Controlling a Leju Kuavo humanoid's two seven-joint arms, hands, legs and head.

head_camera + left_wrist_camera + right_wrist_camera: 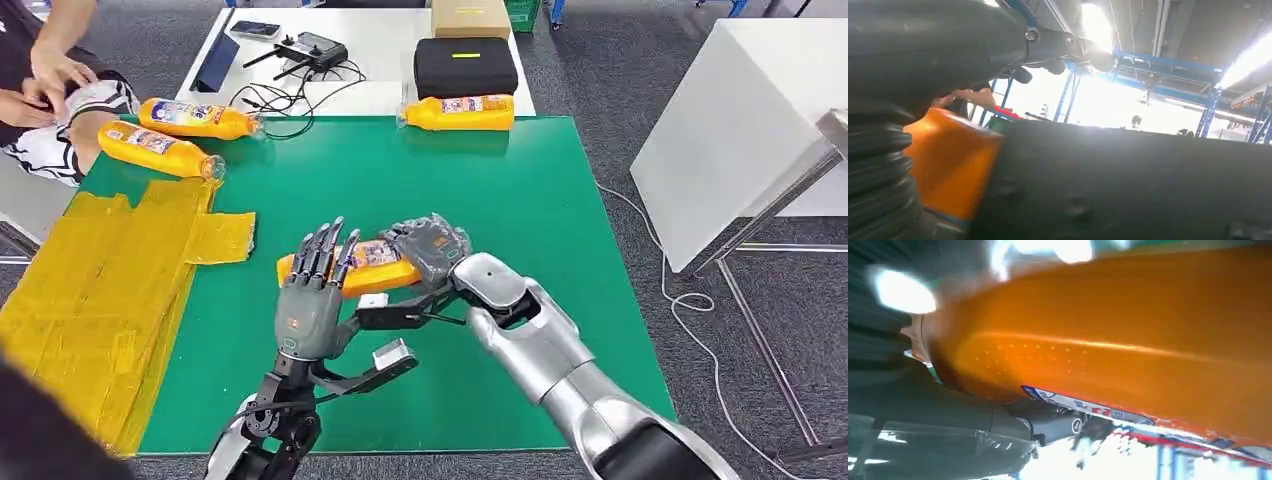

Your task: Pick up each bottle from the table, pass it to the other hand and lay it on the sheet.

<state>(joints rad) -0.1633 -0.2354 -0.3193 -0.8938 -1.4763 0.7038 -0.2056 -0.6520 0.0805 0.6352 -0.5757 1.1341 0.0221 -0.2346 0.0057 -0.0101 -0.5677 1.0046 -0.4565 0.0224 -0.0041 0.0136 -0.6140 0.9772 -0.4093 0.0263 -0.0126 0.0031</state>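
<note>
A green mat [480,180] covers the table. Above its middle, the right hand [432,248] grips an orange bottle [385,268] crosswise. The left hand [312,295], fingers spread upright, stands against the bottle's near side.

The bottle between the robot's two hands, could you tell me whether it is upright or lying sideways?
Sideways: the bottle is horizontal above the green mat, gripped by the right hand.
</note>
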